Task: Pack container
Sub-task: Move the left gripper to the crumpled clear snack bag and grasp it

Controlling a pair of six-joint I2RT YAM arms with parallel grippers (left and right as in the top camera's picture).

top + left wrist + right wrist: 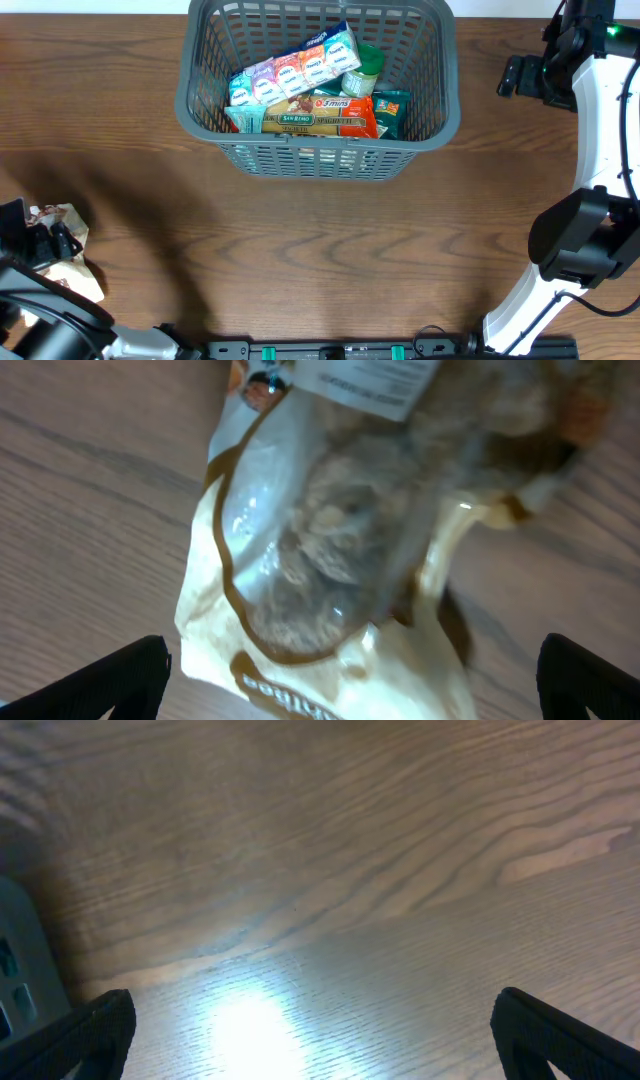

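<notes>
The container (205, 115), a dark grey slotted basket, stands at the table's far middle. It holds several packets: a strip of pastel sachets (290, 68), a green-lidded jar (366, 66) and an orange pasta pack (318, 118). A cream snack bag (330, 560) with a clear window and brown trim lies flat on the wood at the far left (68, 250). My left gripper (350, 695) is open just over it, the bag's lower end between the spread fingers. My right gripper (325, 1040) is open over bare wood, right of the basket (517, 76).
The wooden table (330, 250) spreads in front of the basket. The basket's grey corner (22, 960) shows at the left edge of the right wrist view. The right arm's white links (600, 130) run down the right side.
</notes>
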